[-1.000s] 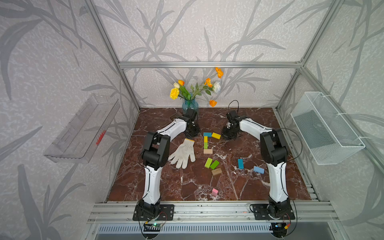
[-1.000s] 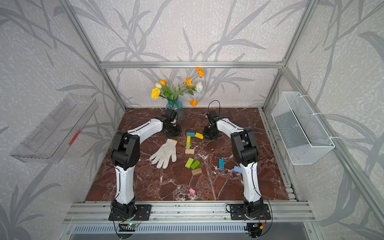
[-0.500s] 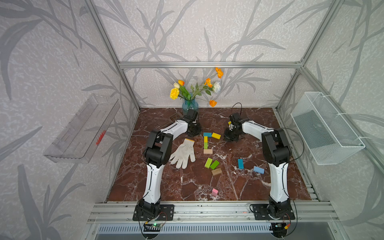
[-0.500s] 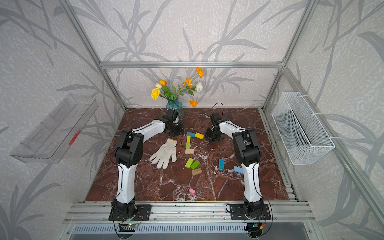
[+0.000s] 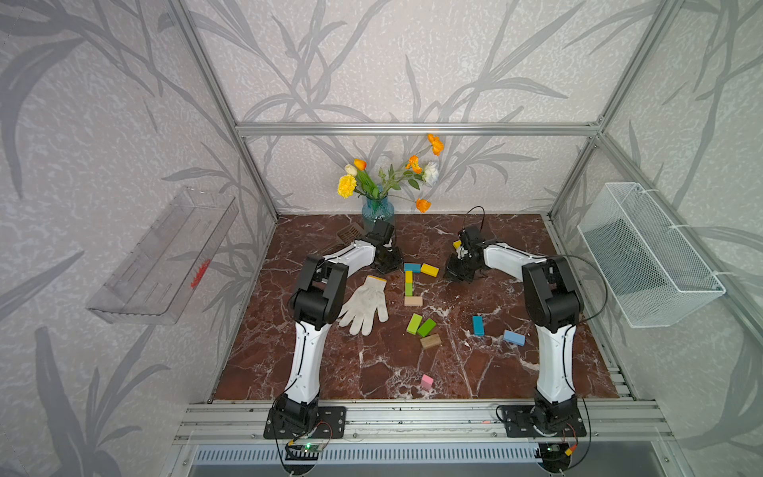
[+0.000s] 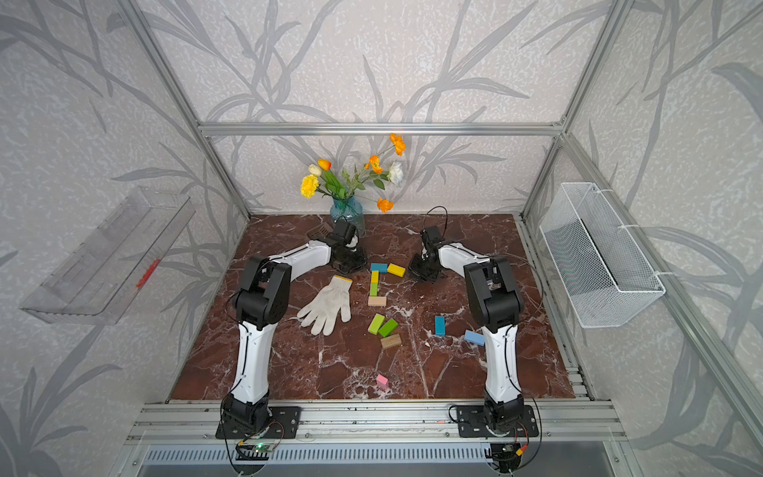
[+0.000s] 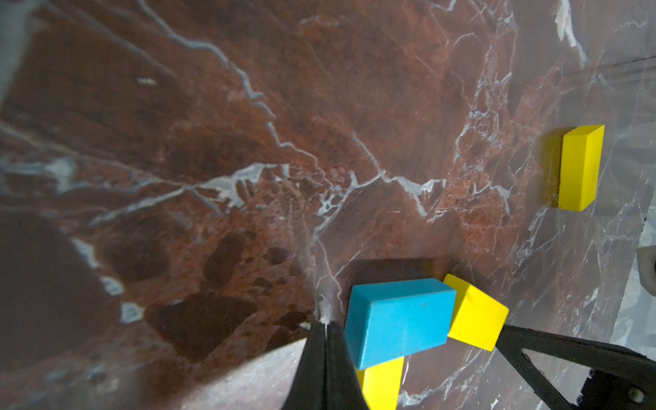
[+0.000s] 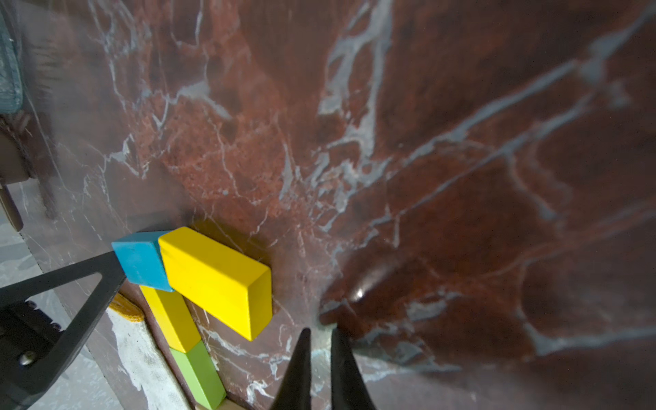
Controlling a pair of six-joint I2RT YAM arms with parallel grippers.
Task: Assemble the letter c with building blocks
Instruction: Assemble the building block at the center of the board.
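Several building blocks form a bent line in both top views: a blue block point(image 5: 412, 267) and a yellow block point(image 5: 429, 270) side by side at the far end. A yellow point(image 5: 408, 276), a green point(image 5: 408, 289) and a plain wood block point(image 5: 413, 301) run from there toward the front. My left gripper point(image 7: 324, 324) is shut and empty, its tip on the table beside the blue block point(image 7: 397, 319). My right gripper point(image 8: 319, 332) stands just past the yellow block point(image 8: 213, 280), jaws almost together with nothing in the thin slit. Another yellow block point(image 7: 580, 167) lies behind the right gripper point(image 5: 458, 272).
Loose blocks lie nearer the front: two green point(image 5: 420, 325), wood point(image 5: 430, 341), blue point(image 5: 478, 325), light blue point(image 5: 514, 338) and pink point(image 5: 427, 382). A white glove point(image 5: 365, 303) lies left of the line. A flower vase point(image 5: 377, 208) and a brown spatula point(image 5: 351, 232) are at the back.
Both arms' elbows have shifted a little. The two grippers stay low on either side of the blue and yellow blocks. No block has moved.
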